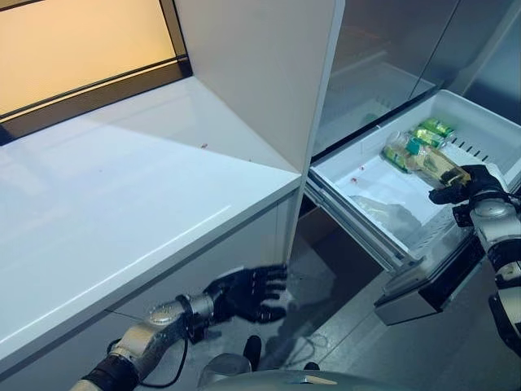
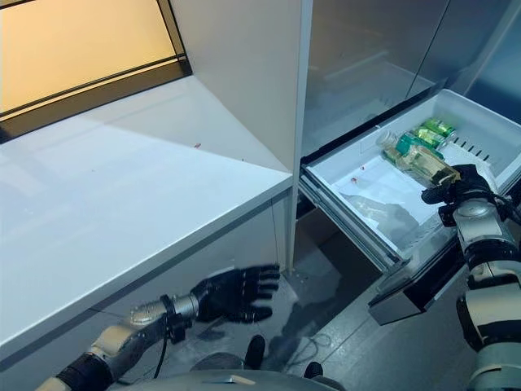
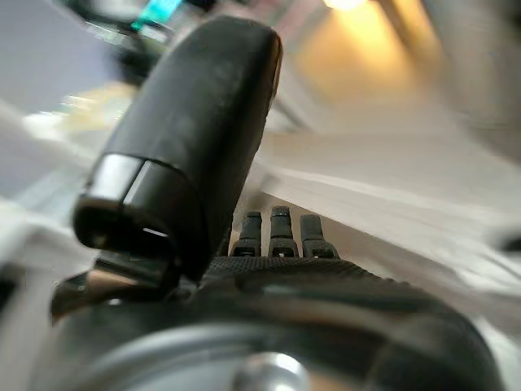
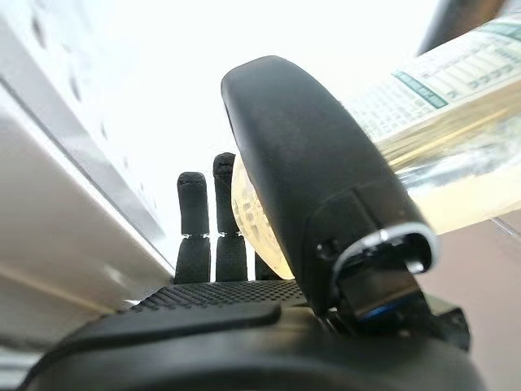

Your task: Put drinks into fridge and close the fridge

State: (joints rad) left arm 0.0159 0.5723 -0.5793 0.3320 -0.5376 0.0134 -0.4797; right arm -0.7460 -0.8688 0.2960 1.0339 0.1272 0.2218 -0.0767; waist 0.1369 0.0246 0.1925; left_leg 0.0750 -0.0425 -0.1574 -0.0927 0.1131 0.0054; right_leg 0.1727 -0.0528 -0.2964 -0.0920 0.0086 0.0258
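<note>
The fridge's bottom drawer (image 1: pixel 370 183) stands pulled out, white inside. Green drinks (image 1: pixel 432 132) lie at its far end. My right hand (image 1: pixel 470 184) is over the drawer's right side, shut on the base of a clear bottle (image 1: pixel 425 160) of pale yellow liquid with a green cap. The bottle lies tilted, cap pointing toward the green drinks. In the right wrist view the thumb (image 4: pixel 317 163) presses across the bottle (image 4: pixel 444 114). My left hand (image 1: pixel 244 293) is open and empty, low in front of the counter's cabinet, left of the fridge.
A white counter (image 1: pixel 122 195) fills the left side, with a tall white panel (image 1: pixel 260 65) between it and the fridge. The fridge's steel upper doors (image 1: pixel 391 49) are closed. The drawer's steel front (image 1: pixel 423 285) juts out toward me.
</note>
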